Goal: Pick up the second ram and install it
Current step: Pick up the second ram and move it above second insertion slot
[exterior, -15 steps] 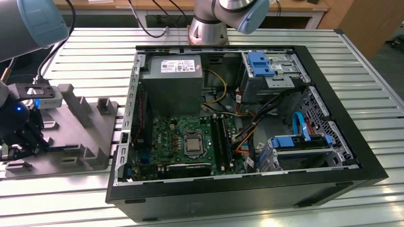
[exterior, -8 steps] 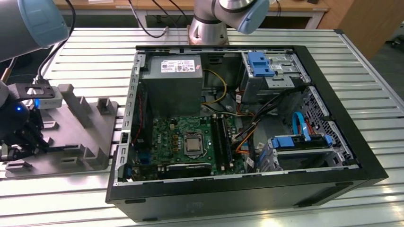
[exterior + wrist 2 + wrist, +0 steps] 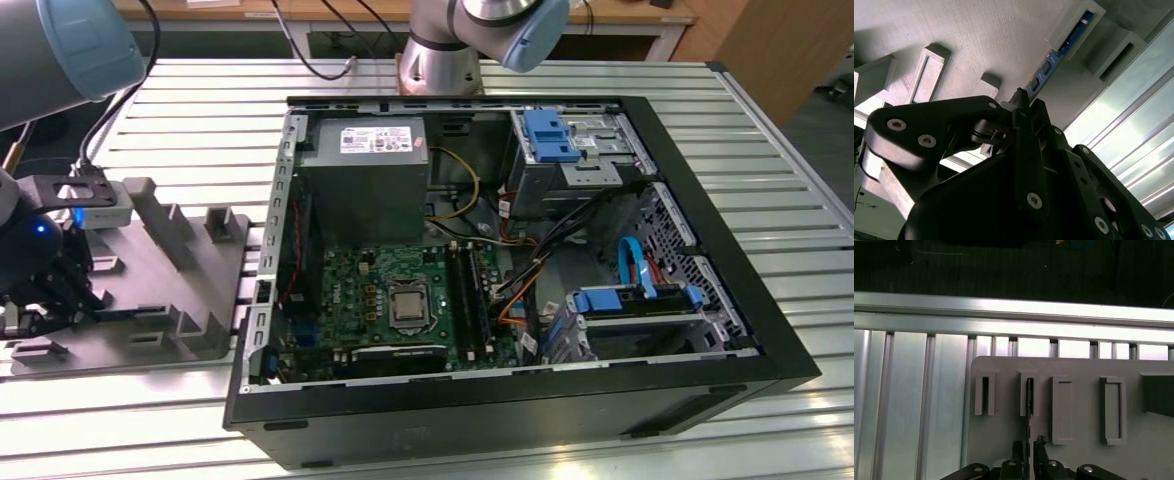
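We see a robotics workshop: a ribbed aluminium workbench (image 3: 200, 115) bearing an opened black metal desktop computer case (image 3: 534, 425).

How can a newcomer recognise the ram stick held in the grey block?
Beside the open computer case, at the exterior view's left, lies a grey block with upright slotted posts. The ram stands on edge in one post, close to the pincer. It is the only thin dark strip among grey posts.

There is one open computer case (image 3: 534, 405), one grey block (image 3: 174, 290) and one ram stick (image 3: 1029, 395). On the block in the first wrist view I count five upright posts (image 3: 1061, 410), though the last one is partly cut off. Inside the case are two blue brackets (image 3: 550, 135).
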Robot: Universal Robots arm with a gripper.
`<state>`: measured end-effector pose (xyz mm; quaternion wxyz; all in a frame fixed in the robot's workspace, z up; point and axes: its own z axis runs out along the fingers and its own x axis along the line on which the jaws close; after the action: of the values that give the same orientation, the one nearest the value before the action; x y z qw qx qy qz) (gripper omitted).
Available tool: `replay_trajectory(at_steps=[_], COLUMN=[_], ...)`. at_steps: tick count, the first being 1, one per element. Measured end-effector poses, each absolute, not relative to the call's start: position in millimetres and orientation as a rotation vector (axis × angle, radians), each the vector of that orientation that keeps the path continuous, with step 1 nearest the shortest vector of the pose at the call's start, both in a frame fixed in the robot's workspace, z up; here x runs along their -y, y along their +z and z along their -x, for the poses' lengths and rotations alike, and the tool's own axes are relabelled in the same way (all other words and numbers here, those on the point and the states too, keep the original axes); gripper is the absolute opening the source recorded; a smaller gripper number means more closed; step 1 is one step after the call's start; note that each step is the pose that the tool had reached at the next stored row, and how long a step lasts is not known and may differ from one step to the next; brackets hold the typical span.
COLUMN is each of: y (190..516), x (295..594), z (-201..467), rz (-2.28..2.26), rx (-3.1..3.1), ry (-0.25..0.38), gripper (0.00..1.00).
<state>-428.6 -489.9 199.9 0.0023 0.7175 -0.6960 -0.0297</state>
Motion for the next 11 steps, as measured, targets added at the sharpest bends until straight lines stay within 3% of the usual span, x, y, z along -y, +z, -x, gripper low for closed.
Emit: replay_trajectory(at_steps=[10,11], y=[199.9,199.9], x=[489.8,489.8], z=[428.6,428.6], rz=[-2.251,-2.251], rx=[2.184,2.184], ry=[-0.094,-0.094], gripper=[0.22,0.15])
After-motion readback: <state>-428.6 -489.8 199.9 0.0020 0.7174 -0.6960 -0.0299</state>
